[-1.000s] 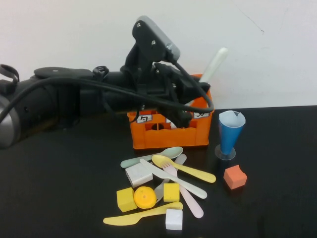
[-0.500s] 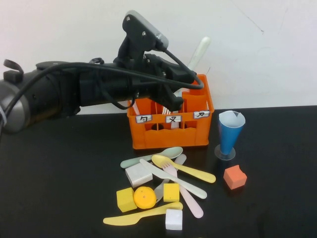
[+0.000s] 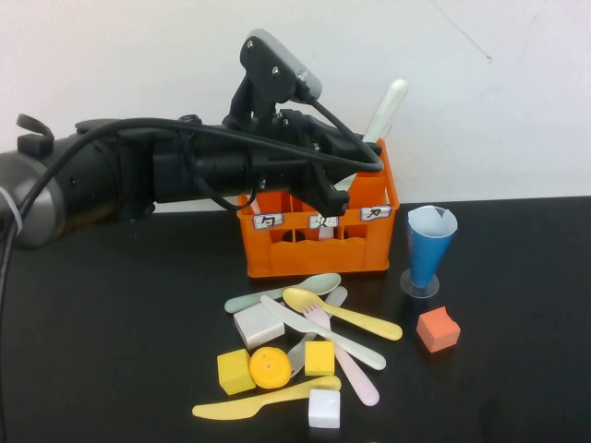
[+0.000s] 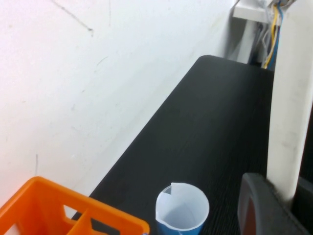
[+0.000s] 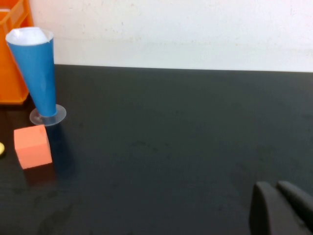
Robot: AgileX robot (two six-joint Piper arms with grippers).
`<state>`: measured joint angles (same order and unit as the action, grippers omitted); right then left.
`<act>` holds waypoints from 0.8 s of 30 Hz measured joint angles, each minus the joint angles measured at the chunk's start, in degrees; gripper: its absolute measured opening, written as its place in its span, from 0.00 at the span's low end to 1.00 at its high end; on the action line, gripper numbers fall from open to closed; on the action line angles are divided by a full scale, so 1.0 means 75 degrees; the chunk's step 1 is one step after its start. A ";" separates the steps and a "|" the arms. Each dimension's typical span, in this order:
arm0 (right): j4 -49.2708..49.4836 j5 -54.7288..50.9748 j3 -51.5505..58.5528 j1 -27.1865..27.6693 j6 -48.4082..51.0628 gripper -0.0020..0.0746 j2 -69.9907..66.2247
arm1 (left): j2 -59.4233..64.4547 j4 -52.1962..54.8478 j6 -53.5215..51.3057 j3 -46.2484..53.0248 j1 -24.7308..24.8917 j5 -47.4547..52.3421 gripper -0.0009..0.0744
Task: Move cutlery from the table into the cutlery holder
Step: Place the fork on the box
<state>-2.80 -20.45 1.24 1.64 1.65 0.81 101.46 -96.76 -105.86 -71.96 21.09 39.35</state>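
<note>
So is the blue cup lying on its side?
No, the blue cup stands upright on its clear base on the table, just right of the orange crate.

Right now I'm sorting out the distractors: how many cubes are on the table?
5: white cube beside the spoons, yellow cube left of the ball, yellow cube right of it, white cube nearest the camera, orange cube near the cup.

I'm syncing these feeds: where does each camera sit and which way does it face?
High: raised, faces the table; left arm reaches the orange crate, left pincer holding a white utensil.
Left wrist: above crate, sees blue cup.
Right wrist: low; shut right pincer, cup.
All share the cup.
</note>
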 joint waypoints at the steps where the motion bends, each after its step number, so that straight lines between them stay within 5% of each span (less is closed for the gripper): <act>1: 0.0000 0.0000 0.0000 0.0000 0.0000 0.02 0.0000 | 0.0000 0.0000 0.0000 0.0000 0.0000 0.0045 0.06; 11: -0.0003 0.0000 0.0000 0.0000 0.0000 0.02 0.0000 | 0.0000 0.0143 0.0079 0.0000 0.0000 0.1084 0.06; 24: -0.0003 0.0000 0.0000 0.0000 0.0000 0.02 0.0000 | -0.0495 0.2901 0.0957 -0.0004 0.0207 0.0763 0.06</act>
<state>-2.82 -20.45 1.24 1.64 1.65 0.81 97.75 -75.00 -98.68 -71.99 22.65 45.07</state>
